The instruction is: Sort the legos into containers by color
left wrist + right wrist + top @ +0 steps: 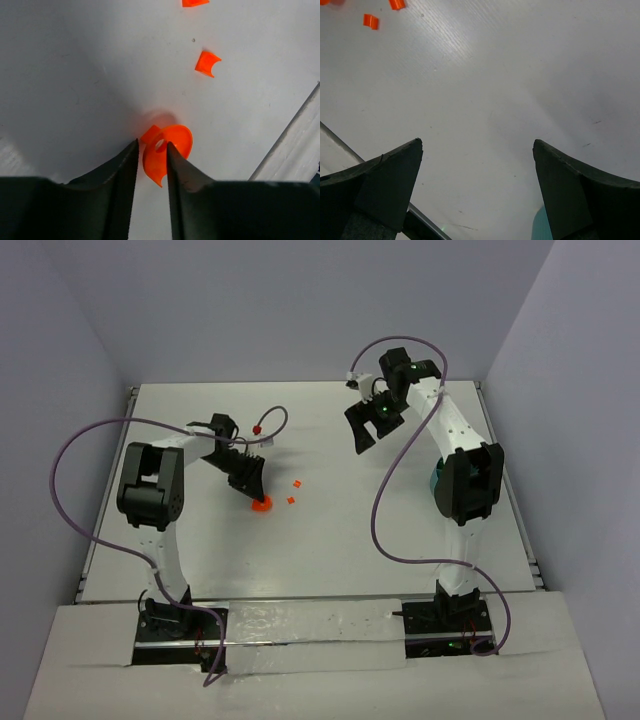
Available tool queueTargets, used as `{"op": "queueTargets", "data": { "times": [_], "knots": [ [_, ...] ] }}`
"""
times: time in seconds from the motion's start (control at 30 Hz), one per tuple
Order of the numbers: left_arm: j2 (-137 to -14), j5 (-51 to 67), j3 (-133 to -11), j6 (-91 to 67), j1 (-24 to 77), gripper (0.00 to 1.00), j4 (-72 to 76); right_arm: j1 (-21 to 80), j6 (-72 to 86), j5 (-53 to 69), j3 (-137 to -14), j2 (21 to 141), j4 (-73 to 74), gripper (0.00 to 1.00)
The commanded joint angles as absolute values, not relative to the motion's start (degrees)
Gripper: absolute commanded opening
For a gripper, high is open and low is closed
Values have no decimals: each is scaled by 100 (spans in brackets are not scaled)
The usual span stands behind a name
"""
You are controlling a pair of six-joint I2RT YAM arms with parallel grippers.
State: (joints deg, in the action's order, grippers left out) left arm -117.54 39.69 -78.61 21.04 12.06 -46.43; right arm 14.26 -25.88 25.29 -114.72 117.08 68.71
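- Top view: the left gripper is tipped down onto the table just left of centre, with its tips at the orange round lego.
- Two small orange legos lie apart from it toward 2 o'clock. The right gripper hangs over the far middle, probably moving in high to take the round lego from the left gripper.
- The teal bowl peeks out at 3 o'clock, mostly hidden behind the right arm. Bare table lies between it and the legos, so a carry there would likely fall to that arm.
- Left wrist view: the left gripper has its jaws drawn narrow around the near rim of the orange round lego, which stands on edge, so a pinch across its thin wall suits it. The right finger touches it. I cannot tell whether the grip is firm.
- The small orange legos sit at 1 o'clock, well clear. The table's edge strip runs along 4 o'clock.
- Right wrist view: the right gripper stands wide open and empty over bare table. The small orange legos are at 11 o'clock, and a sliver of the teal bowl shows at 5 o'clock.
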Motion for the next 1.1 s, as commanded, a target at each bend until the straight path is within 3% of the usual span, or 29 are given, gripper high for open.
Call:
{"op": "queueTargets", "data": {
  "times": [0.0,0.1,0.17,0.43,0.57,0.7,1.07],
  "knots": [
    [-11831,3910,-8041,1959,1213,26,-4385,1381,-2453,2972,-11418,11287,6749,98],
    [-11767,3965,-8130,1998,1213,6,-4430,1373,-2349,3442,-11345,11204,6674,94],
    [-11622,4159,-8416,1988,1201,0,-4503,1374,-2178,3975,-11353,11171,6536,91],
    [-11388,4488,-9972,450,1340,0,-3818,1577,-1079,4750,-12032,11509,5870,83],
    [-11455,3984,-10506,-271,1617,0,-3443,1840,-652,4675,-12388,11719,5656,81],
    [-11522,3375,-10767,-528,1867,0,-3319,1971,-155,4385,-12428,11824,5352,77],
    [-11461,3296,-10968,-747,2382,0,-3068,2144,369,3867,-12507,12155,5106,68]
  ]
}}
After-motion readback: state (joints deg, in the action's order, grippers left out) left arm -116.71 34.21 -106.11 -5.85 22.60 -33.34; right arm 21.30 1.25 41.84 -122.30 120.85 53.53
